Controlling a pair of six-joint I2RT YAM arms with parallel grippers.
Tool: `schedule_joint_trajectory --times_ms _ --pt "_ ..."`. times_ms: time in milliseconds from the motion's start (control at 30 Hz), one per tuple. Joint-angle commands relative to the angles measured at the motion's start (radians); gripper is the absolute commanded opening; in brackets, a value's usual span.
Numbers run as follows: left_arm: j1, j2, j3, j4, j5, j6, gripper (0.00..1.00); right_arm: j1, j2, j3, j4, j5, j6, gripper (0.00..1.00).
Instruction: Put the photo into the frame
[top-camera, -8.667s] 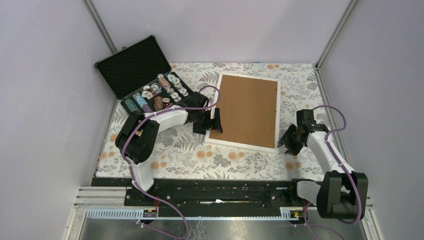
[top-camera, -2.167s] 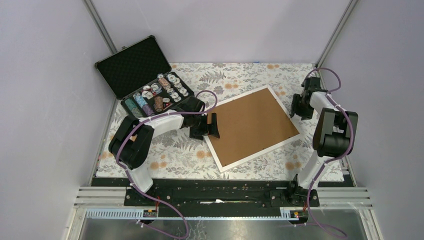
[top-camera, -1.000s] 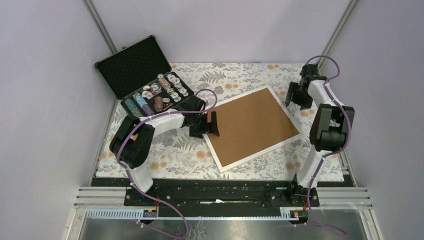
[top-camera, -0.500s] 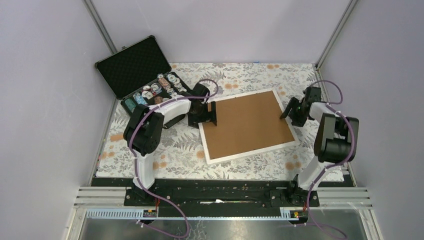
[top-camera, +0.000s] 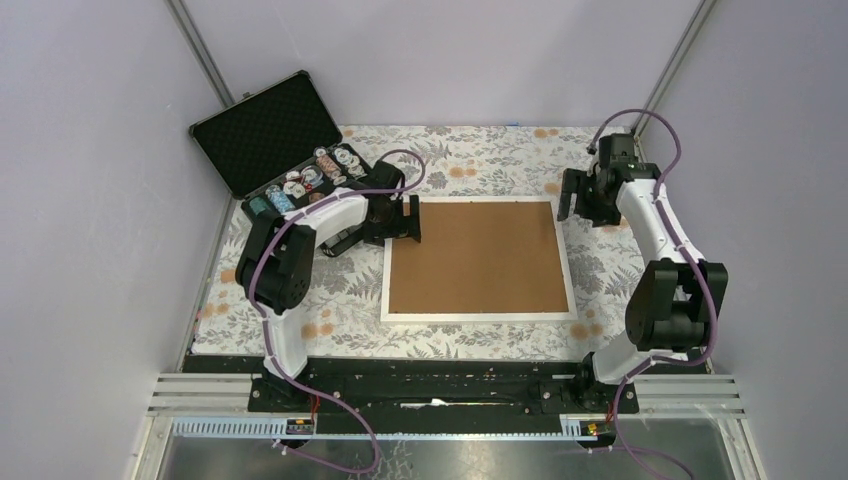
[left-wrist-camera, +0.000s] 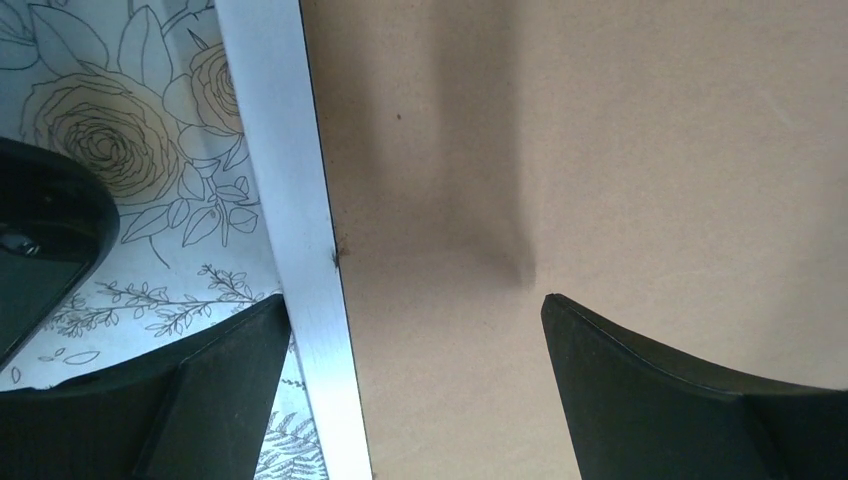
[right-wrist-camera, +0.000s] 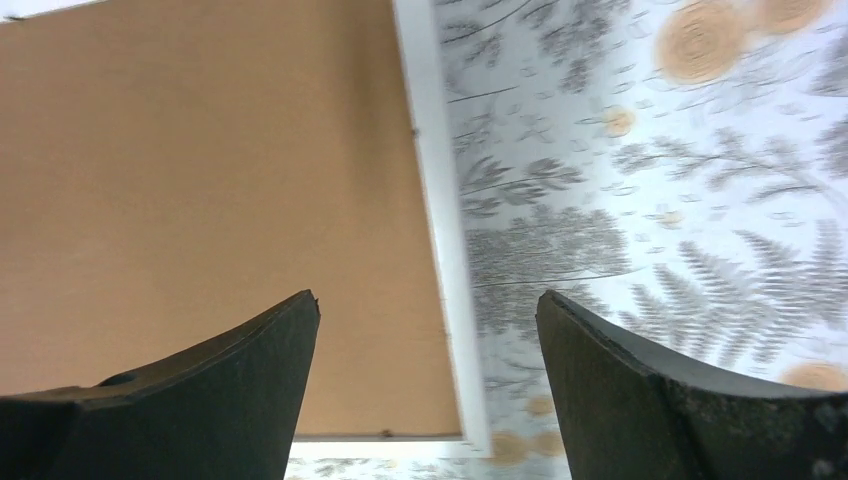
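Note:
The white frame (top-camera: 388, 262) lies face down and square to the table, its brown backing board (top-camera: 478, 257) filling it. The photo is hidden. My left gripper (top-camera: 408, 222) is open, low over the frame's far left corner; in the left wrist view (left-wrist-camera: 415, 320) its fingers straddle the white left rail (left-wrist-camera: 285, 200), one over the cloth, one over the board (left-wrist-camera: 600, 150). My right gripper (top-camera: 572, 205) is open just off the frame's far right corner; in the right wrist view (right-wrist-camera: 428, 320) it stands above the right rail (right-wrist-camera: 440, 260) and holds nothing.
An open black case (top-camera: 270, 130) with rows of chips (top-camera: 315, 185) stands at the back left, just behind the left arm. The floral tablecloth (top-camera: 480, 160) covers the table. Purple walls close in on three sides.
The frame has turned clockwise from tilted to square with the table. The left gripper moved back and left with its corner. The right gripper lifted away toward the far right corner.

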Motion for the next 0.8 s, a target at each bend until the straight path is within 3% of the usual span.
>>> schedule_joint_trajectory --times_ms 0,100,467,767 --pt "-0.005 -0.089 -0.017 0.087 0.015 -0.043 0.99 0.008 -0.012 0.024 -0.179 0.215 -0.230 0.87" --pt "-0.005 -0.098 -0.037 0.098 0.032 -0.074 0.99 0.010 -0.007 -0.037 -0.205 0.304 -0.283 0.86" --pt "-0.013 -0.094 -0.059 0.127 0.079 -0.090 0.99 0.064 0.048 -0.161 -0.133 0.249 -0.253 0.78" --pt "-0.013 -0.077 -0.062 0.124 0.065 -0.090 0.99 0.088 0.112 -0.161 -0.103 0.311 -0.183 0.74"
